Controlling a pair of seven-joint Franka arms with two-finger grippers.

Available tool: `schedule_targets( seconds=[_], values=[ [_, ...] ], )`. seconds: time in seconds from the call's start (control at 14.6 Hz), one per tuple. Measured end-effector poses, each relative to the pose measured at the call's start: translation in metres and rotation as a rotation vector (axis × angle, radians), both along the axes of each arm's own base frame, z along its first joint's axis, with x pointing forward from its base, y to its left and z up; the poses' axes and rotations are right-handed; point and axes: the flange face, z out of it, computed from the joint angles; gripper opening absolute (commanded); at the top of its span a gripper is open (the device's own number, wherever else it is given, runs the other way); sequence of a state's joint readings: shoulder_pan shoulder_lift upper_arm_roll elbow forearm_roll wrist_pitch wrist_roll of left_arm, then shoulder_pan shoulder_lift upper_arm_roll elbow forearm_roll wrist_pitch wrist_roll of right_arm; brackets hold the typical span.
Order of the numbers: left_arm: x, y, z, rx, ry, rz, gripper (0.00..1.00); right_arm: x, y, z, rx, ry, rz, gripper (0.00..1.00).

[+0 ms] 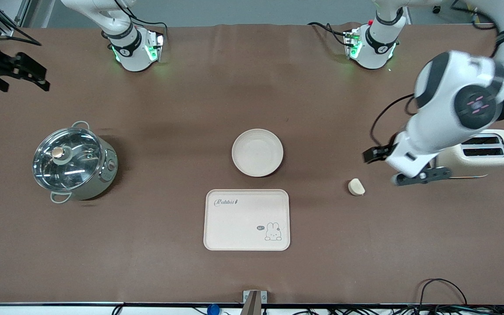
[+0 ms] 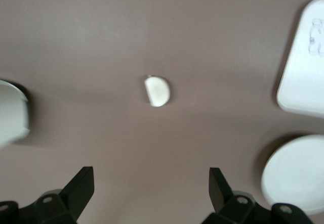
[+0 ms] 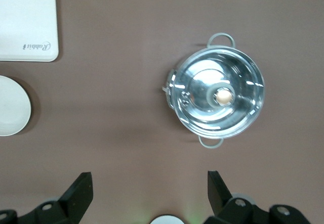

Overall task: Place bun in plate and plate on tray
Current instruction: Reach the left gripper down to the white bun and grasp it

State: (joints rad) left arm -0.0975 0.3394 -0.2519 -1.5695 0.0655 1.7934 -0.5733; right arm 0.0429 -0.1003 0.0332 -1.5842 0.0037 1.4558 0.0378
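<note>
The bun (image 1: pixel 356 187) is found lying on the bare brown desk (image 1: pixel 252 271), toward the left arm's end and somewhat nearer the front camera than the plate (image 1: pixel 257 152). It is not touched by anything. In the left wrist view the bun (image 2: pixel 157 91) appears as a pale half-oval with one flat cut side, well clear of both fingertips (image 2: pixel 83 181).

The plate is seen at the middle of the desk, upright and with nothing in it. The tray (image 1: pixel 246 219) lies just beside it on the side nearer the front edge, the two apart by a narrow strip of desk; the "Rabbit" script and the rabbit drawing are visible on its surface, and nothing rests on it.

The left claw (image 1: pixel 403 168) is held in the air just beside the bun, over the desk in front of a cream toaster (image 1: pixel 481 154) (two slots showing) that stands near the edge at the left arm's end. Its jaws are spread wide and nothing is held.

The right claw (image 1: pixel 18 70) is held up over the desk near the corner at the right arm's end by the robots' bases. Its jaws are likewise wide apart and nothing is gripped. A steel pot (image 1: pixel 73 162) with a glass lid is noted on the desk at that end.
</note>
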Motion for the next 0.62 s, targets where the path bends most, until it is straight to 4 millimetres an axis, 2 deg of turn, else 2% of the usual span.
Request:
schedule_targets(
  seconds=[0.14,0.21,0.27,0.41,0.48,0.62],
  values=[
    [0.006,-0.025,-0.052,0.005,0.011,0.080,1.00,0.024,0.015,-0.041,0.039,0.016,0.005,1.00],
    [0.009,-0.030,-0.079,0.001,0.009,0.114,1.00,0.037,0.020,-0.068,0.068,0.033,-0.013,1.00],
    [0.013,-0.029,-0.106,-0.008,0.000,0.162,1.00,0.052,0.025,-0.097,0.097,0.055,-0.042,1.00],
    [0.018,-0.015,-0.160,-0.019,-0.026,0.252,1.00,0.082,0.047,-0.159,0.143,0.091,-0.082,1.00],
    [0.019,-0.006,-0.185,-0.014,-0.028,0.268,0.99,0.093,0.062,-0.189,0.147,0.106,-0.096,1.00],
    [0.019,0.008,-0.219,0.024,-0.024,0.264,0.95,0.106,0.100,-0.233,0.146,0.107,-0.112,1.00]
  ],
)
